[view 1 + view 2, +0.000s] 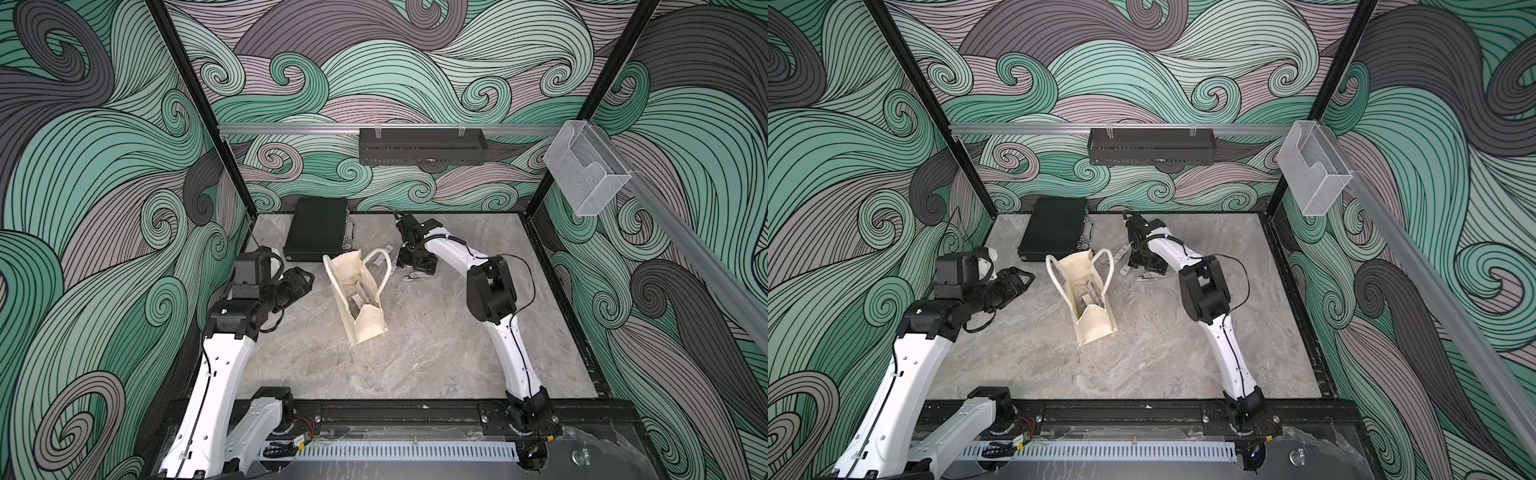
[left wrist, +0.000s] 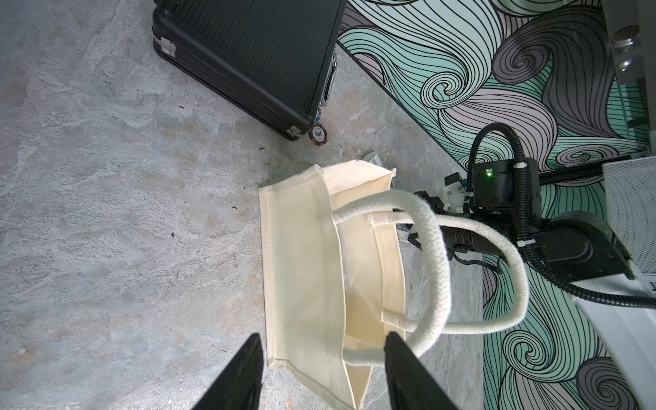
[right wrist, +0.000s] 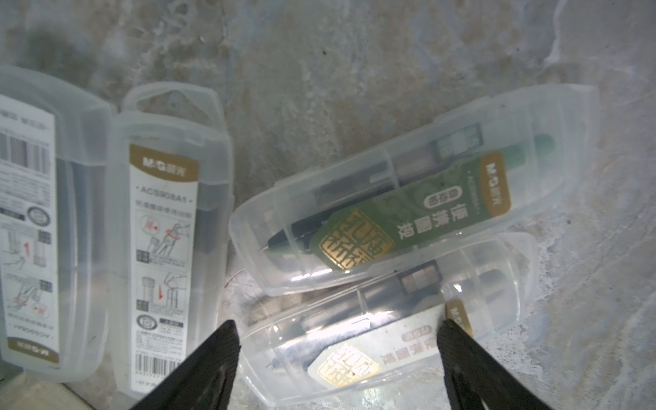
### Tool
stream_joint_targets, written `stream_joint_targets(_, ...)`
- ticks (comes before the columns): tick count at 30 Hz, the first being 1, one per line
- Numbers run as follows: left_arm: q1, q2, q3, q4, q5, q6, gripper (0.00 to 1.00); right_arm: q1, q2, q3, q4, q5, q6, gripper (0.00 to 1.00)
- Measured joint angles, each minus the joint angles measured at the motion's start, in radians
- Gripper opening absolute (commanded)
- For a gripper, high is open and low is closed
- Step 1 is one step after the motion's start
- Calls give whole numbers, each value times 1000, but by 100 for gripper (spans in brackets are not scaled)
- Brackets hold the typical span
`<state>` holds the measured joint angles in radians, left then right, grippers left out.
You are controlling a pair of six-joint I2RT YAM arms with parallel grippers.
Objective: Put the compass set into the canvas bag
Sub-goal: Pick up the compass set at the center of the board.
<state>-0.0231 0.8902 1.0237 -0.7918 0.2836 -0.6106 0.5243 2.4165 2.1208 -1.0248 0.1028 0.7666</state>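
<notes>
A robotics lab test cell is shown. A grey stone-look tabletop (image 1: 436, 332) is boxed in by wall panels (image 1: 395, 62) printed with teal and grey swirls and held by black frame posts (image 1: 193, 83). A left robot arm (image 1: 224, 365) and a right robot arm (image 1: 515, 357), white with black joints, are mounted on a black base rail (image 1: 395, 413) at the front edge, near a white slotted cable duct (image 1: 395, 451). A black perforated tray (image 1: 422, 151) and a white mesh box (image 1: 586, 174) are hung from aluminium rails (image 1: 291, 129).
</notes>
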Motion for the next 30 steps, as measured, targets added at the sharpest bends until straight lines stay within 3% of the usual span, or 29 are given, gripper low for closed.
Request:
stream_joint_targets(21,0,0,0,0,0,0,57,17,15,-23,-90,42,4,87)
stream_joint_targets(30,0,0,0,0,0,0,57,18,-23,-96,-57,51,0,81)
